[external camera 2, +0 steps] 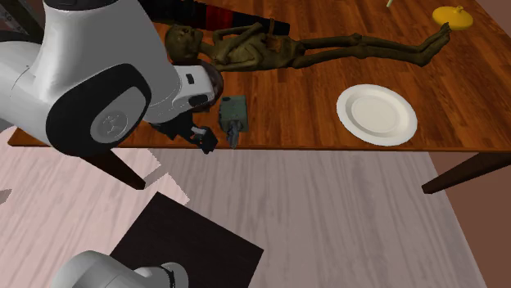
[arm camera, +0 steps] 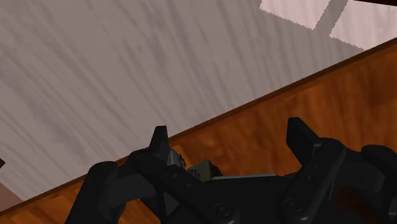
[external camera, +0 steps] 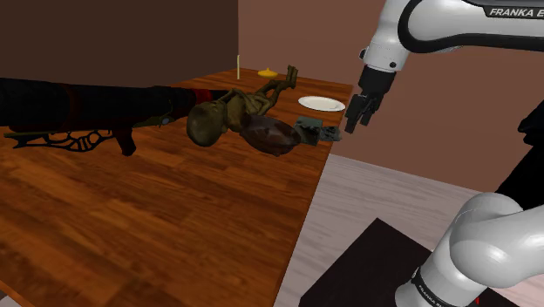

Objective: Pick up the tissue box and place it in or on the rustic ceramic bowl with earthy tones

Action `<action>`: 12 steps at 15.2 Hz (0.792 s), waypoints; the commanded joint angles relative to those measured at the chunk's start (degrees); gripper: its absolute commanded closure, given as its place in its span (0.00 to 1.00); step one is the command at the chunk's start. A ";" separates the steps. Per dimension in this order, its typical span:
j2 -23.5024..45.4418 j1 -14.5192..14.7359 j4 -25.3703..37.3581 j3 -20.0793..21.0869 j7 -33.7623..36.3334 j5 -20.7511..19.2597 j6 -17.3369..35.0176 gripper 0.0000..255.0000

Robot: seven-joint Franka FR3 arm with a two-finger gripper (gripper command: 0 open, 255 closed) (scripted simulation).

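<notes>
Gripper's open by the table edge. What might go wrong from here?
1. The tissue box sits close to the edge of the table, so a glancing touch from the open gripper might knock it to the floor.
2. The brown bowl lies close beside the skeleton figure, so the placing move may bump the figure.

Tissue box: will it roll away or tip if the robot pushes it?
It probably won't roll: the tissue box looks blocky and flat-sided. It sits near the table edge, so a push could slide it off. Small, so likely light.
</notes>
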 commanded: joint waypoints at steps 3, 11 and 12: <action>6.27 0.81 4.70 -2.93 -5.35 -0.26 -1.24 0.00; 30.95 3.28 26.04 -10.89 -24.81 1.67 -9.21 0.00; 30.70 3.24 25.02 -10.81 -24.79 1.65 -8.43 0.00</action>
